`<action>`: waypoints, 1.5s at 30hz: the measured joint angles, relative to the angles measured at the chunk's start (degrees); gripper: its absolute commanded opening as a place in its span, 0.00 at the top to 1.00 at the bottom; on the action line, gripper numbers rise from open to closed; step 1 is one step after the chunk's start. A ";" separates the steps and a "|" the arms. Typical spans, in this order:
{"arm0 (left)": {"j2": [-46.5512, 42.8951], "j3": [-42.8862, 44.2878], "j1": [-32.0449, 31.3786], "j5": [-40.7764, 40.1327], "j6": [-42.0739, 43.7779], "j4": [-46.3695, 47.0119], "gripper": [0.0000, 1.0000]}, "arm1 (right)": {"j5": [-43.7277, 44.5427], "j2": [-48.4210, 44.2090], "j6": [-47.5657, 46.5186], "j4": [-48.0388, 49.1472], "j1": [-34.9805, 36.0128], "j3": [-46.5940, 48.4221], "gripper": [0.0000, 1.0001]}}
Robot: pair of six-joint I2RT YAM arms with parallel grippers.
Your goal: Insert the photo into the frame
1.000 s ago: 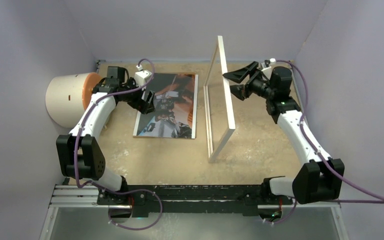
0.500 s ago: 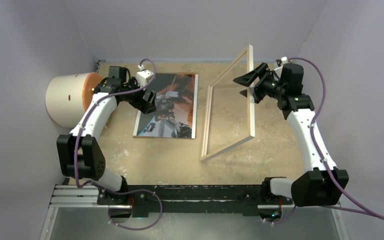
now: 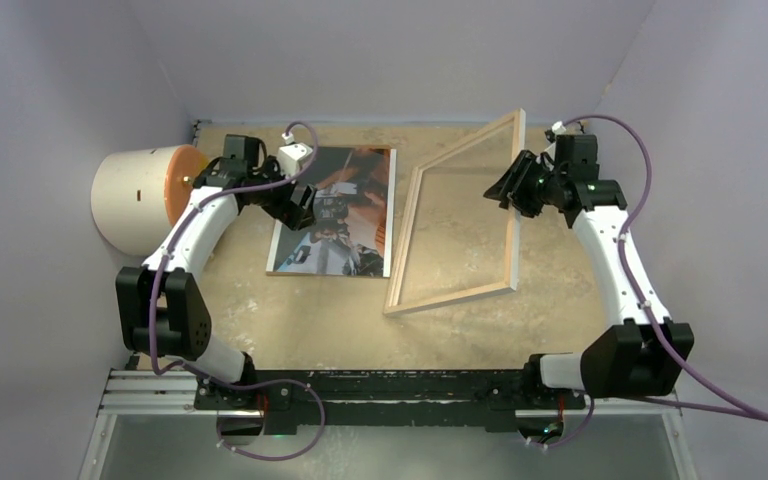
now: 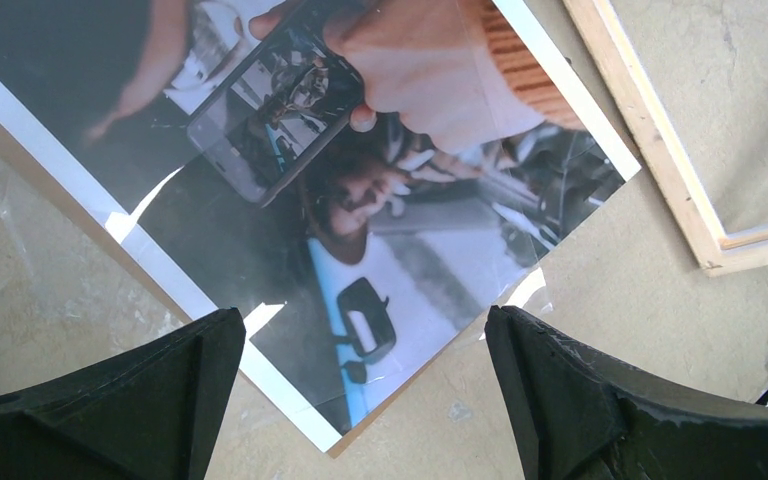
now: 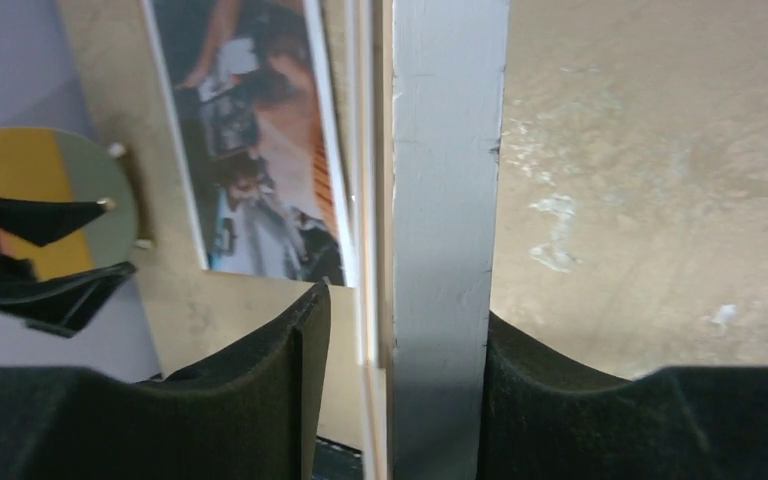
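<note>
**Frame tilted beside the photo, right fingers around its rail**

The tan table [image 3: 290, 325] carries everything (its surface is mottled w/ pale scuffs).

The biggest item on it is the frame [image 3: 512, 250], right of centre. Its wood-brown back faces the top cam and its white front faces the right wrist cam. It sits tilted. The left long rail is low, just beside the photo's right edge, and the right long rail is raised at the right gripper [image 3: 512, 186]. The table shows through the pane.

The photo [image 3: 345, 250] lies flat, picture side up, left of centre. It is outside the frame, not yet in it. It has a white border. In the left wrist view a thin brown edge peeks out from under the border, and that belongs to the board backing the photo.

At far left a cream drum [image 3: 130, 205] w/ an orange end face lies on its side, apart from the photo.

The left gripper [image 4: 360, 335] hovers over the photo w/ its fingers spread wide, holding nothing.

The right gripper's fingers straddle the frame's right rail. One pad lies against the rail's edge. On the other side a sliver of gap shows, so I can't tell whether the rail is truly clamped or just resting there.
</note>
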 measured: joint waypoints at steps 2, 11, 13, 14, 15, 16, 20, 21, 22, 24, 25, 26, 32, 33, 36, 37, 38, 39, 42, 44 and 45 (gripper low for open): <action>0.11 -0.22 -0.13 -0.09 0.02 0.02 0.00 | 1.51 1.01 -2.12 -1.29 0.00 -0.04 0.57; 0.39 -0.33 -0.50 -0.61 0.17 0.11 0.00 | 7.39 1.90 -7.80 -2.67 0.61 -2.64 0.60; 0.44 -0.33 -0.50 -0.72 0.20 0.26 0.00 | 8.55 2.78 -8.44 -2.69 1.57 -3.10 0.61; 0.44 -0.35 -0.52 -0.81 0.24 0.35 0.00 | 9.01 3.23 -8.63 -2.67 2.12 -3.28 0.61; 0.44 -0.37 -0.55 -0.92 0.35 0.39 0.00 | 9.79 4.09 -8.94 -2.75 2.99 -3.43 0.62; 0.44 -0.39 -0.55 -0.98 0.39 0.42 0.00 | 10.32 4.72 -9.14 -2.75 3.63 -3.56 0.62; 0.66 -0.94 -0.59 -1.33 0.46 0.85 0.00 | 13.22 7.65 -9.53 -2.93 5.84 -4.04 0.63; 0.79 -1.16 -0.59 -1.44 0.46 1.03 0.00 | 13.73 8.04 -9.57 -2.91 6.10 -4.35 0.63; 1.03 -1.42 -0.63 -1.55 0.48 1.20 0.00 | 14.34 8.33 -9.62 -2.93 6.21 -4.68 0.63; 1.66 -1.88 -0.74 -1.73 0.57 1.51 0.00 | 15.74 8.70 -9.70 -2.89 6.29 -5.44 0.64; 1.99 -2.21 -0.79 -1.77 0.63 1.70 0.00 | 16.59 8.81 -9.77 -2.86 6.29 -5.86 0.64; 2.34 -2.43 -0.81 -1.86 0.66 1.73 0.00 | 17.05 8.92 -9.81 -2.84 6.29 -6.29 0.64; 4.04 -4.00 -1.05 -2.54 1.49 2.73 0.00 | 21.84 11.91 -9.94 -1.75 6.27 -9.66 0.62; 4.17 -4.24 -1.20 -2.69 1.53 2.89 0.00 | 22.45 12.90 -9.92 -1.46 6.27 -10.19 0.62; 4.31 -4.72 -1.95 -3.28 1.75 3.43 0.00 | 23.74 15.65 -9.86 -0.46 6.29 -11.54 0.62; 4.31 -4.90 -2.23 -3.52 1.92 3.65 0.00 | 23.96 16.52 -9.79 0.00 6.27 -12.00 0.63; 4.31 -5.07 -2.49 -3.69 1.95 3.87 0.00 | 24.24 17.33 -9.75 0.42 6.27 -12.31 0.63; 4.31 -5.16 -2.75 -3.91 1.99 3.89 0.00 | 24.72 18.10 -9.68 0.83 6.29 -12.57 0.63; 4.35 -5.46 -3.10 -4.46 2.36 4.39 0.00 | 25.75 19.56 -9.57 2.23 6.27 -13.33 0.63; 4.35 -5.90 -3.10 -4.74 2.95 4.48 0.00 | 26.34 20.24 -9.44 3.28 6.29 -13.84 0.62; 4.35 -6.10 -3.10 -4.92 3.04 4.44 0.00 | 26.58 20.48 -9.42 3.69 6.29 -14.03 0.62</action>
